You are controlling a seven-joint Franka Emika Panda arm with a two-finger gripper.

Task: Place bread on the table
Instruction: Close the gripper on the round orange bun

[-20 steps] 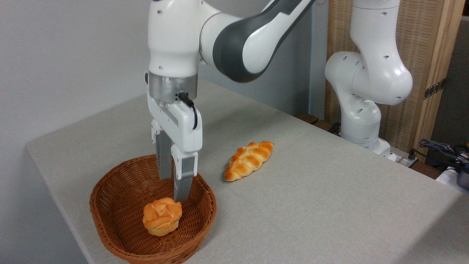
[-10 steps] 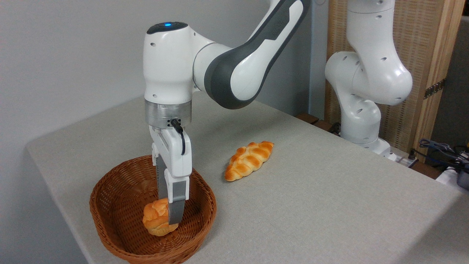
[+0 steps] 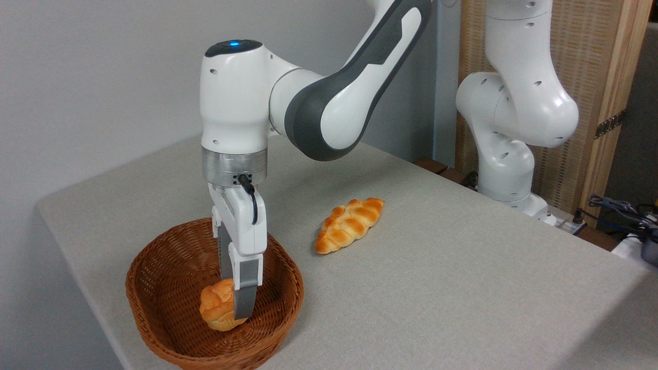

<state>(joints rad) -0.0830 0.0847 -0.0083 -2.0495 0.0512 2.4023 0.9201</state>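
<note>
Lowered since a second ago, gripper (image 3: pixel 237 308) now straddles the bun (image 3: pixel 218 309) in the basket (image 3: pixel 154 277); its fingers have not yet closed. Bun judged light, soft, crushable: hold gently across its middle.

Woven wicker basket (image 3: pixel 154 288) on matt cloth-like table (image 3: pixel 462 267).

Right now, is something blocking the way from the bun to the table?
Only the basket wall around the bun, so the gripper must lift it over the rim. The long loaf lies aside on the table.
</note>
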